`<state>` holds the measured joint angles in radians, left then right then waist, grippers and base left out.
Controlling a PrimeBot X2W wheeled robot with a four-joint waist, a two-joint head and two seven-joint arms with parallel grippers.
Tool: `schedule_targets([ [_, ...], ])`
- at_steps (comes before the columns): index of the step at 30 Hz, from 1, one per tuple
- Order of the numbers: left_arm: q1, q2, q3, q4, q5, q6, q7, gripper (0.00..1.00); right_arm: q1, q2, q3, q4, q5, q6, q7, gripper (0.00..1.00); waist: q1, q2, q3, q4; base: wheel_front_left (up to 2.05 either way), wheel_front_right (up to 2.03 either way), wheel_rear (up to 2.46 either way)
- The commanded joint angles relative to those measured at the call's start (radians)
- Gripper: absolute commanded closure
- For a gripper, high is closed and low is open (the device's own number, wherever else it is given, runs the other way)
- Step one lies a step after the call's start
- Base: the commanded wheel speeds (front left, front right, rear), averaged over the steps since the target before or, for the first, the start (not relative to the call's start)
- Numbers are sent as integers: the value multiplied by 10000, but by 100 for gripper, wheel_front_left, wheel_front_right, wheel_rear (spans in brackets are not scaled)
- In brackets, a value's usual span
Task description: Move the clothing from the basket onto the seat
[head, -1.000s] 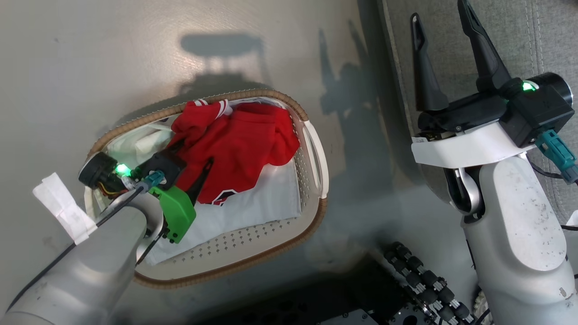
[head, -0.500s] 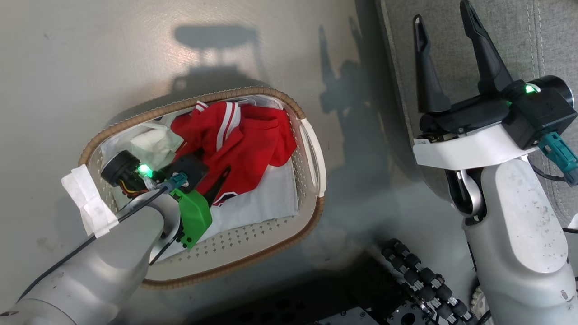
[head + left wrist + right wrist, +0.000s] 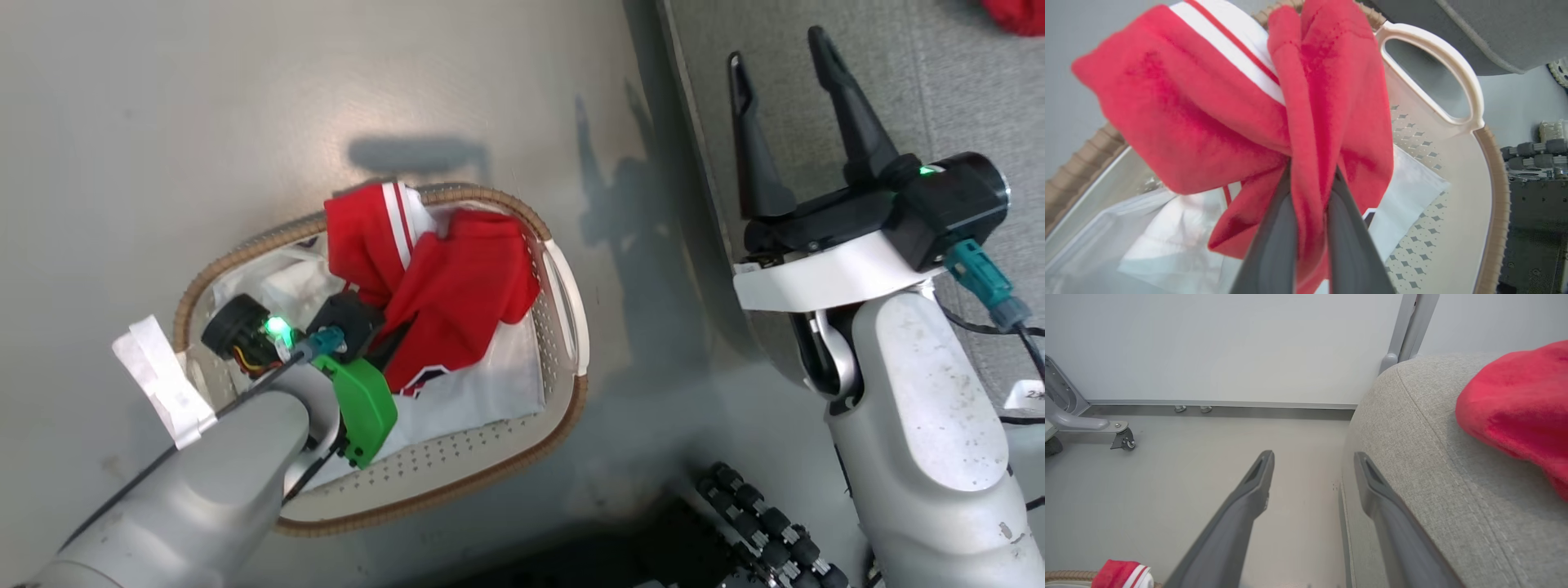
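Bottom centre of the left wrist view, my left gripper point(image 3: 1311, 173) is clamped tight on a fold of the clothing point(image 3: 1208, 122), and red fabric bulges out above the two fingers. In the head view the basket point(image 3: 457, 490) sits centre-left of the frame on the floor point(image 3: 245, 98). It holds the clothing and, under it, a white sheet point(image 3: 498, 384) spread over the perforated bottom.

The clothing is in the basket's upper half, gathered up from my grip into a bunched heap. It is bright red, with a broad white stripe and thin red lines on the fold at the top, which overlaps the far rim. A bit of dark logo shows at its lower edge, against the sheet.

Upper right of the head view, my right gripper point(image 3: 775, 47) has its fingers spread wide with nothing in them, over the edge of the seat point(image 3: 939, 98). Further back on the seat lies another red item point(image 3: 1515, 400), at the right of the right wrist view.
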<state>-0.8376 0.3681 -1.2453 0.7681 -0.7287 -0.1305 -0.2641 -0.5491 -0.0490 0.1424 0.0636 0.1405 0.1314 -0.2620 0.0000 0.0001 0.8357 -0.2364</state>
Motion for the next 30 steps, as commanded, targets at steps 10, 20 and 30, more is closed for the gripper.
schedule_targets([
  [10, 1222, -101, 1045, -804, 524, -5, -5, 100, 388, -38, 325, 1029, -97, -14, -44, 0, 0, -1, -2597, 744, 0, 0, 0],
  [20, 2897, -390, 3243, -1766, 1233, -5, -5, 100, 1512, -38, 357, 1761, 15, -14, -44, 0, 0, -1, -4846, 1593, 0, 0, 0],
  [30, 4315, -717, 5473, -2982, 2283, -5, -5, 100, 2726, -44, 519, 2127, -100, -14, -44, 0, 0, -1, -6565, 2153, 0, 0, 0],
])
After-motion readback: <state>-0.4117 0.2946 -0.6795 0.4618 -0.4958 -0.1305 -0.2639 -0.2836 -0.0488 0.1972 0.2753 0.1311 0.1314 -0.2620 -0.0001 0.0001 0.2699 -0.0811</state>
